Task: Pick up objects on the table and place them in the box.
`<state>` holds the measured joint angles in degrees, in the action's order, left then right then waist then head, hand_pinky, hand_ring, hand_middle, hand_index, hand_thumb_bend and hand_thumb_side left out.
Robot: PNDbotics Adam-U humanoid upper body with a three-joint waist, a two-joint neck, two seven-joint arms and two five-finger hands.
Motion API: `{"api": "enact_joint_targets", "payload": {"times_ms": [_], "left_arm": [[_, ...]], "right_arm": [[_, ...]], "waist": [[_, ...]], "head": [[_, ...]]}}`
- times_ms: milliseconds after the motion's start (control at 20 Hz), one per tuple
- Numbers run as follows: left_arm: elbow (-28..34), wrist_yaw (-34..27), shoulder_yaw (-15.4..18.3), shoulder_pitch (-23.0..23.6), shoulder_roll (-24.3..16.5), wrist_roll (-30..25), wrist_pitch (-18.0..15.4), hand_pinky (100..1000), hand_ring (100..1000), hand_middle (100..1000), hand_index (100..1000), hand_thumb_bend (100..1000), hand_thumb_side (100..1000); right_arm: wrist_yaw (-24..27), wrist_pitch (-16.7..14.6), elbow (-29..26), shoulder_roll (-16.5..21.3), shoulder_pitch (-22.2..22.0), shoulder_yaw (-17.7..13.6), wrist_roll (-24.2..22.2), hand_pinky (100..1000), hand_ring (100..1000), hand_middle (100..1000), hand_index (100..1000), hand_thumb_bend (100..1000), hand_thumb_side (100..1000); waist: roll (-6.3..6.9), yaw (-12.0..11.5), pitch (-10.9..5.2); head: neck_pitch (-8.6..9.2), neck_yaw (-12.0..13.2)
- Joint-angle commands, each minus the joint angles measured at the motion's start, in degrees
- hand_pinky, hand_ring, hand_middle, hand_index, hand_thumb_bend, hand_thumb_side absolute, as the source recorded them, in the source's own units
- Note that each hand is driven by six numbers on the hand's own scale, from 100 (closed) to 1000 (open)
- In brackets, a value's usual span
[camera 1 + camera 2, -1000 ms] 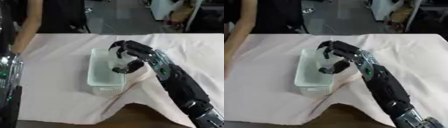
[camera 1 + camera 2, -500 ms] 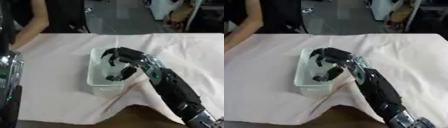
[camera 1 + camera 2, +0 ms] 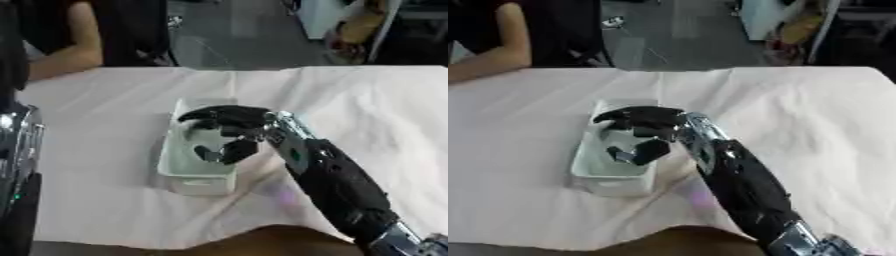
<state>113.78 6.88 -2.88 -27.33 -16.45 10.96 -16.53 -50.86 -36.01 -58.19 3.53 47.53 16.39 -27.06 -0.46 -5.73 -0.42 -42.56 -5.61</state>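
Note:
A white rectangular box stands on the cloth-covered table at mid-left. My right hand reaches in from the lower right and hangs over the middle of the box. Its fingers arch downward, with a wide gap to the thumb below them. A small grey shape shows by the thumb tip inside the box; I cannot tell what it is or whether the thumb touches it. Only the left arm shows, silver and black, at the left edge, and its fingers are hidden.
The pale cloth is rumpled around the box and falls over the table's front edge. A person's bare arm rests at the far left edge of the table, away from the box.
My right hand has moved left and lower, from the box's right rim to over its middle. The fingers have opened and are less curled. The left arm has not moved.

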Motion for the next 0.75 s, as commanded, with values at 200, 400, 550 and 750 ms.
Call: {"api": "enact_joint_targets", "payload": {"times_ms": [200,400,550,750], "left_arm": [[0.81,-0.26,-0.12,-0.96,-0.25,-0.31,-0.1,526,594,670,770,100,779],[0.81,-0.26,-0.12,-0.89,-0.3,-0.33,-0.07,525,594,670,769,100,779],[0.81,-0.23,-0.08,-0.9,-0.3,-0.3,-0.09,526,594,670,769,100,778],[0.81,-0.1,0.03,-0.76,-0.41,-0.25,-0.08,526,594,670,768,100,779]], "right_arm": [[0.64,2.19,-6.08,1.71,3.25,-1.48,4.27,1000,1000,1000,1000,100,778],[1.38,3.41,-9.0,2.39,3.72,-1.57,5.75,1000,1000,1000,1000,100,759],[1.64,3.88,-9.83,2.5,3.43,-1.39,5.62,1000,1000,1000,1000,100,759],[2.75,4.14,-12.22,3.53,2.27,-1.6,5.81,1000,1000,1000,1000,100,718]], "waist": [[0.1,-0.01,-0.78],[0.08,0.06,-0.84],[0.08,0.06,-0.85],[-0.05,0.32,-0.93]], "head": [[1.1,-0.66],[1.22,-0.63],[1.25,-0.64],[1.35,-0.29]]}}
